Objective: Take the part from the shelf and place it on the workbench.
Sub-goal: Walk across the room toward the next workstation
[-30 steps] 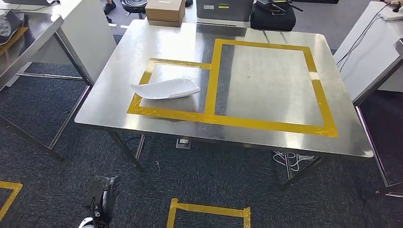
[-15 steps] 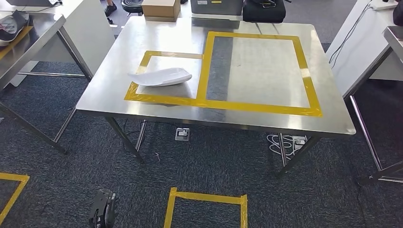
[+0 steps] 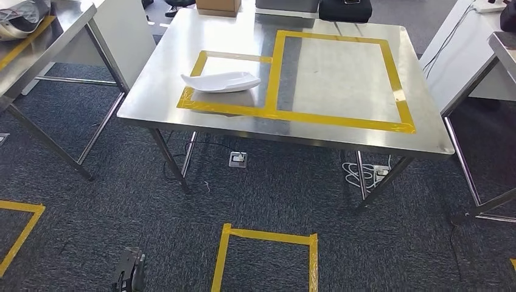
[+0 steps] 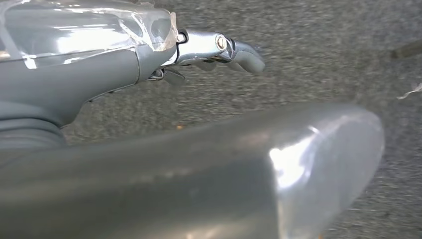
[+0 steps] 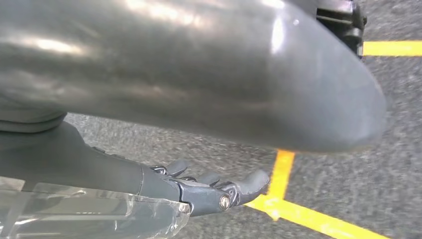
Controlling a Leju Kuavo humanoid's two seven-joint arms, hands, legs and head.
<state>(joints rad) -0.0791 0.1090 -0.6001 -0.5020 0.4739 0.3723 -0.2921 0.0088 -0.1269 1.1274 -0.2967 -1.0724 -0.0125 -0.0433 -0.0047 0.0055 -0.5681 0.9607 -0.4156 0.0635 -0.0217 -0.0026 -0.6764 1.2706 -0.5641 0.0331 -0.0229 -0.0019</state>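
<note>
Your left hand (image 4: 149, 74) hangs over the dark carpet (image 3: 274, 201) with its fingers (image 4: 244, 52) loosely extended and nothing in them. Your right hand (image 5: 164, 194) likewise hangs low, its fingers (image 5: 249, 181) spread a little and holding nothing, just above yellow floor tape (image 5: 298, 214).

In the head view, a yellow tape square (image 3: 268, 255) lies on the carpet at 6 o'clock. Beyond it stands the steel worktop (image 3: 365, 131). The white part (image 3: 220, 81) rests on it at about 11 o'clock, inside the smaller taped rectangle (image 3: 201, 64), which adjoins a larger taped rectangle (image 3: 401, 97) on its right.

At the worktop's far edge, around 12 o'clock, sit a cardboard box (image 3: 218, 6) and a black bag (image 3: 345, 9). You can read no writing or labels anywhere. A second steel table (image 3: 42, 48) stands at 10 o'clock.
</note>
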